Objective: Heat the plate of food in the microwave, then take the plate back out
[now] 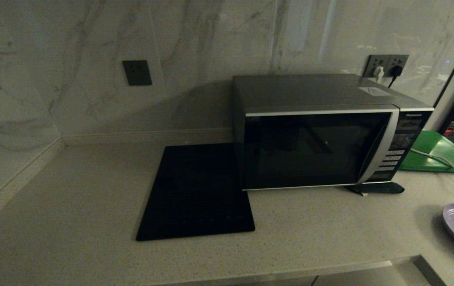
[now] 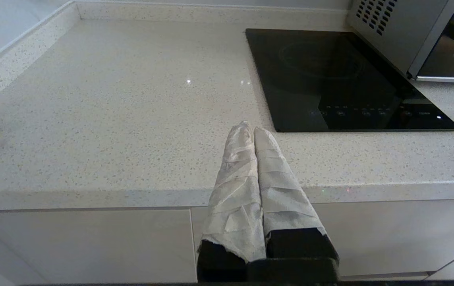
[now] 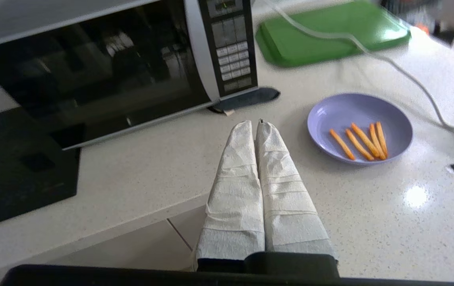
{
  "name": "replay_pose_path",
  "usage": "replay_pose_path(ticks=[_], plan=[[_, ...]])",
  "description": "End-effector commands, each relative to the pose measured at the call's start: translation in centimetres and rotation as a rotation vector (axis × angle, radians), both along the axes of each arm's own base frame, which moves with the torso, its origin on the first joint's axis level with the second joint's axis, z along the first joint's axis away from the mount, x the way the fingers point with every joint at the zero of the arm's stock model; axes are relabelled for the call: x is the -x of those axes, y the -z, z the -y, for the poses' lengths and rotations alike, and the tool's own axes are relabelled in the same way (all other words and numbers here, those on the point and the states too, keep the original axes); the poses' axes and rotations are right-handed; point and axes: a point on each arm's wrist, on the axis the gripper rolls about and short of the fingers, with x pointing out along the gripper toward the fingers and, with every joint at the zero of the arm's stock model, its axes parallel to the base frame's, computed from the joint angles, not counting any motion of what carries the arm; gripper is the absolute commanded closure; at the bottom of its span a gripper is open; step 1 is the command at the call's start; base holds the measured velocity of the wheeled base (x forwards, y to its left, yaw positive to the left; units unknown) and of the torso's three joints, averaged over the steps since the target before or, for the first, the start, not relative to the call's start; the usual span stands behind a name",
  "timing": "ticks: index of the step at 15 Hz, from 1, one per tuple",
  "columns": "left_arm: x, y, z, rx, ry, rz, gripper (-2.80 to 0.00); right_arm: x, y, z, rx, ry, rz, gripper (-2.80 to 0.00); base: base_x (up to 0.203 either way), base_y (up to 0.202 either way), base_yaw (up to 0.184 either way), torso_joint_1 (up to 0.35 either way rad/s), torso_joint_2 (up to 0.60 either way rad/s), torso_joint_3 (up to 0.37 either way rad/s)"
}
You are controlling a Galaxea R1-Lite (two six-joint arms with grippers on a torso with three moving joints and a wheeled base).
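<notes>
We find the microwave (image 1: 318, 147) door closed, apparently empty behind dark glass, the plate of food (image 3: 360, 128) on the counter, both grippers (image 3: 255, 124) pinched shut, empty.

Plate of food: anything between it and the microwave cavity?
Yes. The microwave door is shut, blocking the cavity. The plate of food sits on the counter to the microwave's right; the counter between them holds only a flat dark object sticking out from under the microwave.
</notes>
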Motion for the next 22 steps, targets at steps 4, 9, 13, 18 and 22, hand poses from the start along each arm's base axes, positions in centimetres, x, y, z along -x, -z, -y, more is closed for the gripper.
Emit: replay_pose_path(ticks=[4, 9, 13, 18, 22], plan=[[0.0, 0.0, 0.0, 0.001, -0.001, 0.001, 0.0, 4.9, 6.3, -0.1, 0.057, -0.021, 0.165, 0.0, 0.0, 0.0, 0.0, 0.0, 0.0, 0.0], [0.0, 0.0, 0.0, 0.001, -0.001, 0.001, 0.0, 0.4, 12.1, -0.1, 0.016, -0.049, -0.018, 0.0, 0.0, 0.0, 0.0, 0.0, 0.0, 0.0], [0.0, 0.0, 0.0, 0.001, -0.002, 0.001, 0.0, -3.3, 16.3, -0.1, 0.056, -0.068, 0.007, 0.0, 0.0, 0.0, 0.0, 0.0, 0.0, 0.0], [0.0, 0.0, 0.0, 0.001, -0.002, 0.001, 0.0, -4.3, 18.0, -0.4, 0.193, -0.218, 0.021, 0.0, 0.0, 0.0, 0.0, 0.0, 0.0, 0.0], [0.0, 0.0, 0.0, 0.001, -0.001, 0.001, 0.0, -4.3, 18.0, -0.4, 0.167, -0.218, 0.031, 0.0, 0.0, 0.0, 0.0, 0.0, 0.0, 0.0]])
